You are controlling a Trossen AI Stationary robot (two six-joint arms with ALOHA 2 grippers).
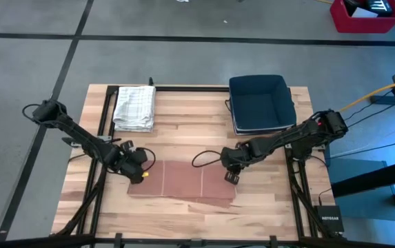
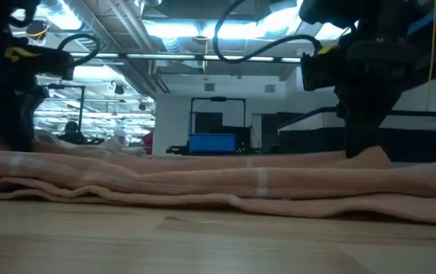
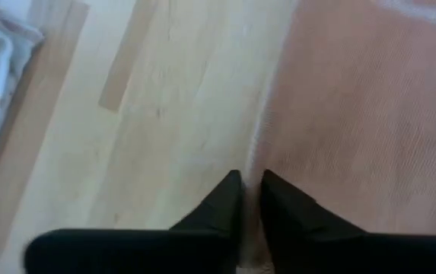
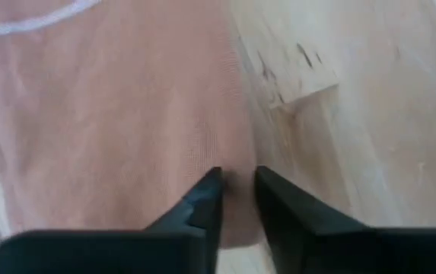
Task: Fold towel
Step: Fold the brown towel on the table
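Pink towel (image 1: 183, 180) apparently not pinched, with both end effectors over opposite edges.

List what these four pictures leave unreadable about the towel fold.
- Left gripper: whether it pinches the pink towel edge; left wrist view, fingers cover the contact.
- Right gripper: the same; right wrist view.
- Towel's layer count: low view, blurred folds.
- Blue bin contents: high view, too dark.

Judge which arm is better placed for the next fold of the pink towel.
Neither clearly. The left gripper sits at the pink towel's left edge and the right gripper at its right edge, both low over the cloth with narrow finger gaps; folding likely needs both.
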